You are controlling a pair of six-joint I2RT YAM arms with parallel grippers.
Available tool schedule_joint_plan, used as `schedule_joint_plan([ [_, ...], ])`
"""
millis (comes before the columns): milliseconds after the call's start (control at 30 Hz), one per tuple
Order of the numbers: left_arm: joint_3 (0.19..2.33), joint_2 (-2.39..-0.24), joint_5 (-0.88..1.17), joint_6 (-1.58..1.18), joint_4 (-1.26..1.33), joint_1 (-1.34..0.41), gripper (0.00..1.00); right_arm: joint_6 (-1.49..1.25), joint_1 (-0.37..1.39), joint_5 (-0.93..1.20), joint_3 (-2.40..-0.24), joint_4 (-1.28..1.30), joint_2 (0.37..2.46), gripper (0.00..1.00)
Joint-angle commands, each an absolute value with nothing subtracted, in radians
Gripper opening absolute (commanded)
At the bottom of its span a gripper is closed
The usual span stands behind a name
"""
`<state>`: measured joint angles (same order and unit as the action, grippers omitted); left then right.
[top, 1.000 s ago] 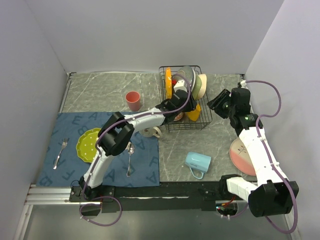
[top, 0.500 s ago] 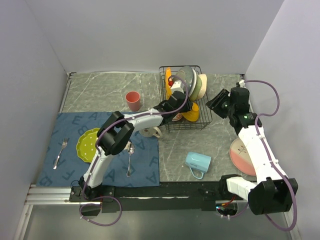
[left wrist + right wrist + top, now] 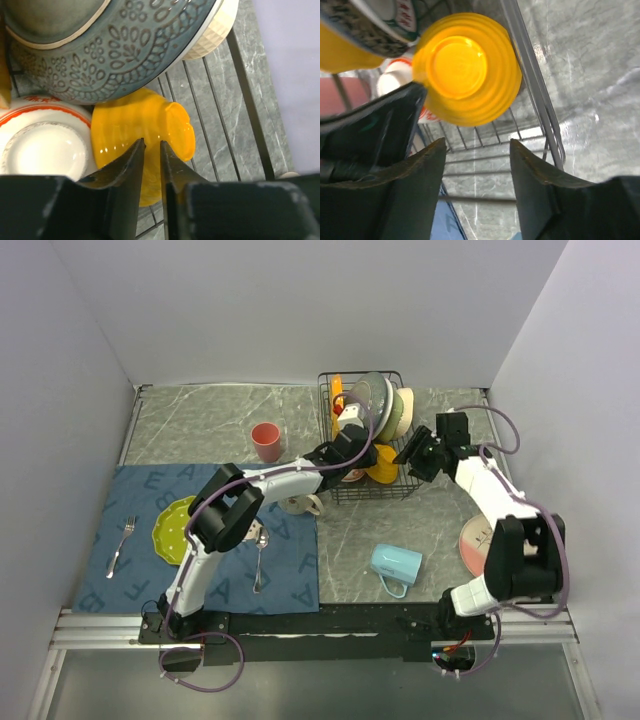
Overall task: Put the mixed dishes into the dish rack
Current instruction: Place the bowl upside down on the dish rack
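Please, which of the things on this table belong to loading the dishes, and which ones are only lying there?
Belong to the job: dish rack, orange bowl already inside it, pink cup, lime-green plate, blue mug, pink plate.

Only lying about: fork, spoon, blue mat under them.

a glossy orange-yellow bowl [image 3: 125,130], ringed with fine ridges, is seen at the tips of the black left pincer [image 3: 151,144]. beyond the tips, a grey-blue plate [image 3: 115,50] is embossed with leaves and scales, and a cream bowl [image 3: 215,30] is marked with diamond relief. left of the pincer, a white dish [image 3: 40,145] is banded in red-orange. black wires of the dish rack [image 3: 248,105] are shown.
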<state>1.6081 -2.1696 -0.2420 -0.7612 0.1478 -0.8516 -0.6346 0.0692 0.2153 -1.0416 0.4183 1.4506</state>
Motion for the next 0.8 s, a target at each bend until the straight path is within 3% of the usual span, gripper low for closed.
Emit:
schedule_joint_plan([
  [0, 1.562, -2.125, -0.241, -0.749, 0.083, -0.859, 0.22, -0.630, 0.074, 0.252, -1.121, 0.336, 1.538, 0.67],
  [100, 1.542, -2.122, -0.236, -0.750, 0.078, -0.859, 0.18, -0.649, 0.078, 0.253, -1.134, 0.310, 1.586, 0.72],
  [433, 1.450, -2.095, -0.192, -0.755, 0.095, -0.861, 0.03, -0.635, 0.097, 0.163, -1.207, 0.316, 1.672, 0.71],
  [767, 1.348, -2.028, -0.183, -0.727, 0.132, -0.879, 0.01, -0.494, 0.170, 0.032, -1.316, 0.350, 1.778, 0.75],
])
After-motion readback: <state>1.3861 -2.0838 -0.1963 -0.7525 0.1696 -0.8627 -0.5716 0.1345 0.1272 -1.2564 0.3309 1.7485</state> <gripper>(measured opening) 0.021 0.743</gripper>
